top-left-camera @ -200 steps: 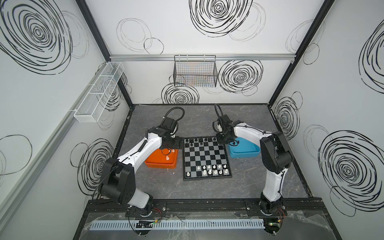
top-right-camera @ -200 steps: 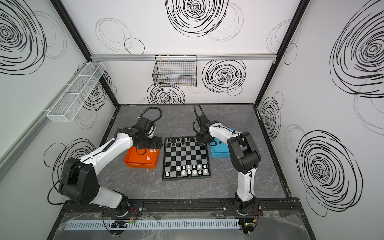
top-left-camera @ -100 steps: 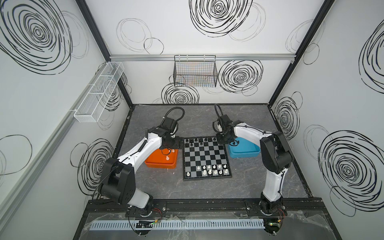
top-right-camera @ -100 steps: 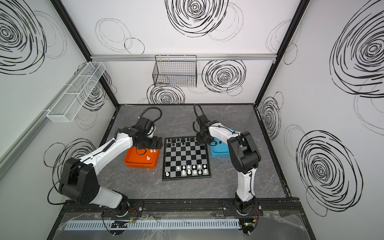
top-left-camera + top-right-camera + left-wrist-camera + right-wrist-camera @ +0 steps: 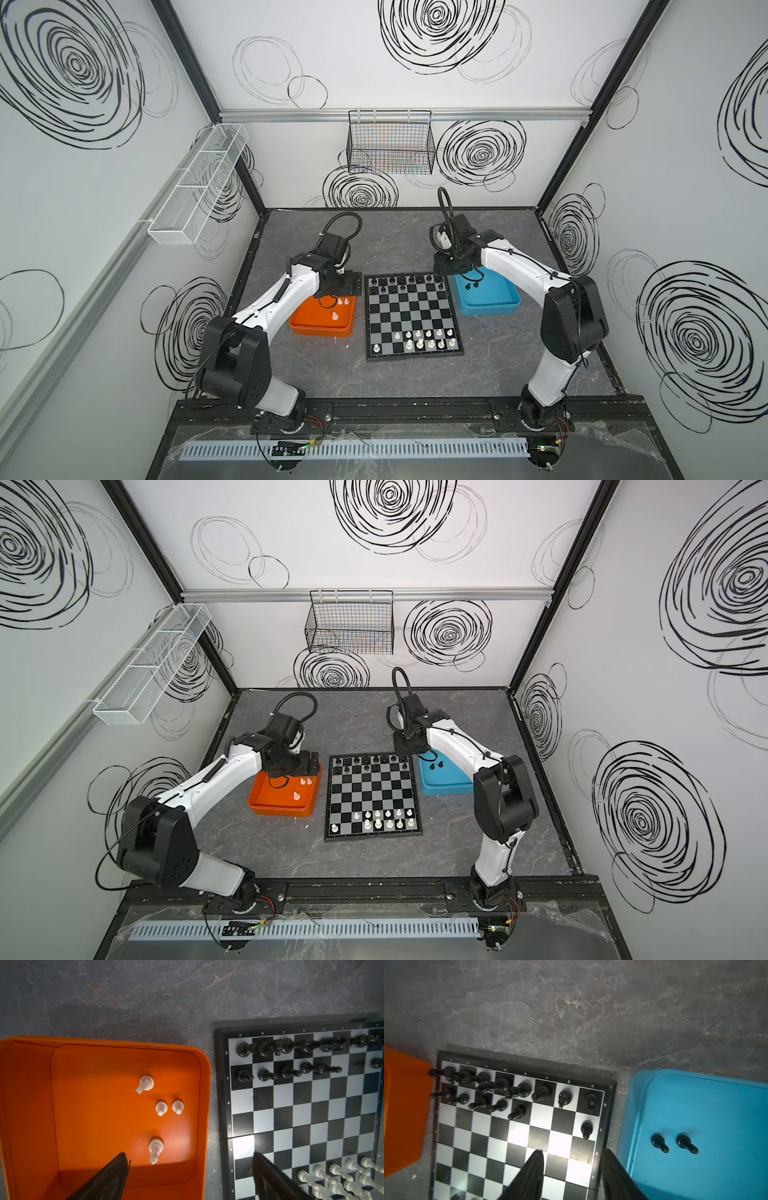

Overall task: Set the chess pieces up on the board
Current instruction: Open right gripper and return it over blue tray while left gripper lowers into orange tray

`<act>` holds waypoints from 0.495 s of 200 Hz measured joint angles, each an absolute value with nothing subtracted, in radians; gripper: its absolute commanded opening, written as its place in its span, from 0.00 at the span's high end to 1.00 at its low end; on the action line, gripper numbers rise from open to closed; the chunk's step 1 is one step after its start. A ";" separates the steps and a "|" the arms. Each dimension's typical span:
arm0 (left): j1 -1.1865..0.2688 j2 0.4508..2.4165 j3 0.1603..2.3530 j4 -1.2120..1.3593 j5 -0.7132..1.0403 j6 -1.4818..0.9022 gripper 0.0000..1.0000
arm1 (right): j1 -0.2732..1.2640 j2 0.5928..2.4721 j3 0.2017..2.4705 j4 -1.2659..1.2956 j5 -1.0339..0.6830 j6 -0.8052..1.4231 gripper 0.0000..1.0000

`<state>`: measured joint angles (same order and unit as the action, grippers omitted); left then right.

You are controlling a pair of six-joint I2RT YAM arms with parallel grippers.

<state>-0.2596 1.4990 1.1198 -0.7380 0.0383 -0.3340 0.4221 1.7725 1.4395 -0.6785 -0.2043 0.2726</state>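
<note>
Partly blurred, black chess pieces (image 5: 245, 1049) overlap on the board (image 5: 411, 316) between trays; the orange tray (image 5: 27, 1105) holds 4 white, the blue tray (image 5: 716, 1105) 2 black. Empty, the left gripper (image 5: 189, 1159) gapes wide, the right gripper (image 5: 572, 1155) stands parted.

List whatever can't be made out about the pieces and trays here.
- Black back-row pieces: left wrist view, blurred and overlapping, types unreadable.
- White pieces on the board: both top views, too small to identify.
- Blue tray: right wrist view, cut off by the picture's edge; right arm covers part in both top views.
</note>
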 measured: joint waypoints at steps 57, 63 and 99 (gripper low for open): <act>-0.139 1.499 1.102 -0.725 0.032 -0.304 0.06 | 0.298 1.757 1.444 -0.656 -0.286 0.232 0.15; -0.130 1.499 1.094 -0.722 0.033 -0.299 0.08 | 0.289 1.757 1.444 -0.654 -0.288 0.230 0.15; -0.098 1.535 1.074 -0.684 0.033 -0.268 0.17 | 0.268 1.757 1.445 -0.649 -0.306 0.223 0.14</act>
